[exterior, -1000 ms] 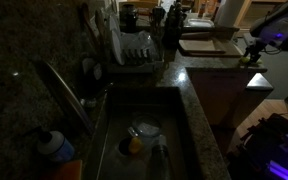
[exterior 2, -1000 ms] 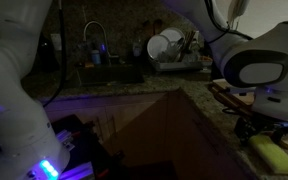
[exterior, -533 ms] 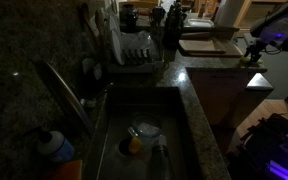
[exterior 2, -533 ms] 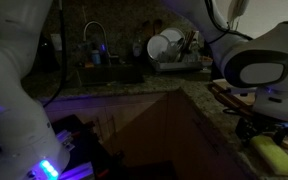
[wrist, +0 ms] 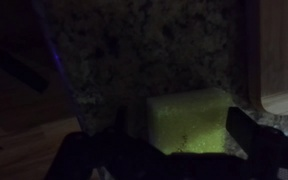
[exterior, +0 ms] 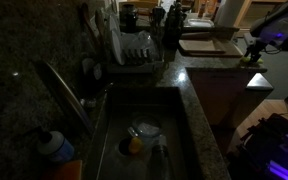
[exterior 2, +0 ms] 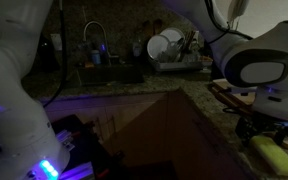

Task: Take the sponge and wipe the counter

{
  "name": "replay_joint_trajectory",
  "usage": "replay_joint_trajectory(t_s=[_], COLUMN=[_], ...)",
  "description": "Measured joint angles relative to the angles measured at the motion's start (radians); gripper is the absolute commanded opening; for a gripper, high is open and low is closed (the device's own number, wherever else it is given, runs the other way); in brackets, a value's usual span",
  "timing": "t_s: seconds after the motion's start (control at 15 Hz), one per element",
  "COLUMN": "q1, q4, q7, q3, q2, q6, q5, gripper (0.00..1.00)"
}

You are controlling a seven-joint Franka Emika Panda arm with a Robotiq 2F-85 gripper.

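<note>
In the wrist view the sponge [wrist: 184, 120] lies at the lower middle of the frame, a dim yellow-green block flat on the speckled counter [wrist: 134, 50]. The gripper [wrist: 159, 138] has its two dark fingers [wrist: 84, 150] spread wide, one at the lower left and one at the lower right. The sponge sits in the gap between them with dark space on either side, and the light is too poor to tell whether either finger touches it. A pale board [wrist: 279, 60] fills the right edge of that view, its corner just beside the sponge. In an exterior view the gripper [exterior 2: 259, 127] hangs at the lower right of the frame, with the sponge [exterior 2: 274, 153] just below it on the counter [exterior 2: 219, 115]. In an exterior view the sink [exterior: 179, 140] takes the lower middle, and the gripper [exterior: 252, 50] is small at the upper right.
</note>
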Motion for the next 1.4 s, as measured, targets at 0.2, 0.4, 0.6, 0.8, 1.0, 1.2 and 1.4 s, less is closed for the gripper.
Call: replay_joint_trajectory(t_s=[0.2, 0.4, 0.6, 0.8, 1.0, 1.2, 1.4], q1=[0.002, 0.002, 0.002, 0.000, 0.000, 0.001, -0.004], q4=[0.011, 0.016, 0.016, 0.017, 0.018, 0.019, 0.019], q7=[0.006, 0.010, 0.010, 0.014, 0.018, 0.019, 0.019], q3=[0.012, 0.016, 0.015, 0.002, 0.001, 0.001, 0.002], q2=[-0.001, -0.001, 0.003, 0.021, 0.022, 0.022, 0.012], q6=[-0.005, -0.008, -0.007, -0.008, -0.009, -0.009, -0.039], q5=[0.017, 0.017, 0.016, 0.013, 0.011, 0.013, 0.018], gripper=[1.00, 1.00, 1.00, 1.00, 1.00, 0.73, 0.53])
